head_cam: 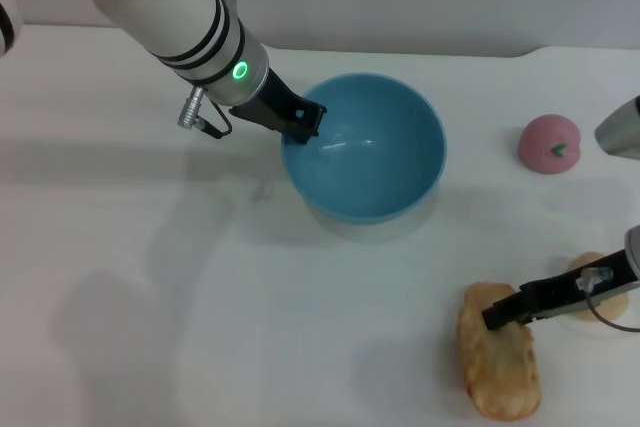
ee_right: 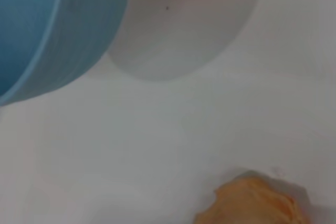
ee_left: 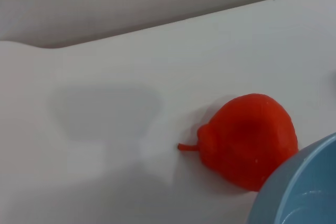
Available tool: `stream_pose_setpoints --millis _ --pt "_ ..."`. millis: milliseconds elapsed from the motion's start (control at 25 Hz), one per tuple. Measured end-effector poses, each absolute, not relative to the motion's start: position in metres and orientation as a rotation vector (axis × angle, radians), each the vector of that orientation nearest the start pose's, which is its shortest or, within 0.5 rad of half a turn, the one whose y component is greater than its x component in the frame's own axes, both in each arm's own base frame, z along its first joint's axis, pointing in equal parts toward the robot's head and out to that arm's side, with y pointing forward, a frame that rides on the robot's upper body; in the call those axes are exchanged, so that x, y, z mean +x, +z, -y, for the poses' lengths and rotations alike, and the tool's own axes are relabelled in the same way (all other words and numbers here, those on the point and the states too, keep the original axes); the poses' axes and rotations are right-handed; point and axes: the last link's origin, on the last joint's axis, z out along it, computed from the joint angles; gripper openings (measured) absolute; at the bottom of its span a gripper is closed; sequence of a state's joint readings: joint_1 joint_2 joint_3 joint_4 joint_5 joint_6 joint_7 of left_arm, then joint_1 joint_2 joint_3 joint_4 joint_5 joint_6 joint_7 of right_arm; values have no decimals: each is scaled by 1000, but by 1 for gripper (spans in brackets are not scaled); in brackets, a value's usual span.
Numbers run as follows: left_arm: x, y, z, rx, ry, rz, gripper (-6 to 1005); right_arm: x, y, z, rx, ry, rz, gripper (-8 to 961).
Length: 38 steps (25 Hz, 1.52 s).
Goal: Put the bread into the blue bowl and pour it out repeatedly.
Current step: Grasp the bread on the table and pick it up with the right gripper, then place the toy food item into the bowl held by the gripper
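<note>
Two arms work over a white desk [head_cam: 150, 297]. Largest item: the round, glossy light-blue plastic bowl [head_cam: 365, 147], tipped with its opening turned toward the front edge of the desk and lifted, its shadow falling on the surface below; it sits toward the rear edge, near the middle. The left gripper [head_cam: 305, 119], at the end of the white left arm [head_cam: 170, 7] that enters from the rear left corner, is clamped on the bowl's left rim. Nothing lies inside the bowl.

Next in size: the elongated toy bread loaf [head_cam: 498, 355], orange and tan, lying flat near the front right corner, well apart from the bowl. The right gripper [head_cam: 500, 313], reaching in from the right edge, has its dark tip touching the loaf's rear end; whether its claw is released or clenched cannot be told.

Smaller: a rounded pink-red toy fruit [head_cam: 548, 144] with a short stem, resting near the right edge, to the right of the bowl.

Smallest: a round beige lump [head_cam: 600, 297] at the right edge, partly hidden behind the right gripper, just beside the loaf.
</note>
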<state>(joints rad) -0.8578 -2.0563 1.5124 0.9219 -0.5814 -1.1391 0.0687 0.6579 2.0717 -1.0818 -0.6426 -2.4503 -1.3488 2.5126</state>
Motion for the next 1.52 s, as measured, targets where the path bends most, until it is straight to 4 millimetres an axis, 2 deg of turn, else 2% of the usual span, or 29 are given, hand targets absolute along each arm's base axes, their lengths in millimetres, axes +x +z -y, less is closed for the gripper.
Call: stream_pose_setpoints --millis 120,360,680,800,1200,1400,1520 --pt "-158 -51 -417 -2245 262 1319 -1 280 -56 -335 -2431 -278 -1727 450" --pt "-159 -50 -418 -2240 256 1318 0 281 -55 -335 -2450 -306 -1677 365" --pt "-159 -50 -418 -2247 256 1305 0 280 -29 -336 -2434 -201 -1621 158" --pt "-160 -51 -418 -2246 258 1307 0 277 -21 -336 -2446 -143 -1598 145" --pt "-160 -57 -413 -2271 294 1294 0 248 21 -342 -2547 80 -1419 113" --pt "-160 -62 -408 -2289 328 1302 0 229 28 -350 -2611 180 -1294 107" --pt "-161 -66 -402 -2303 373 1303 -1 213 33 -357 -2662 287 -1118 100"
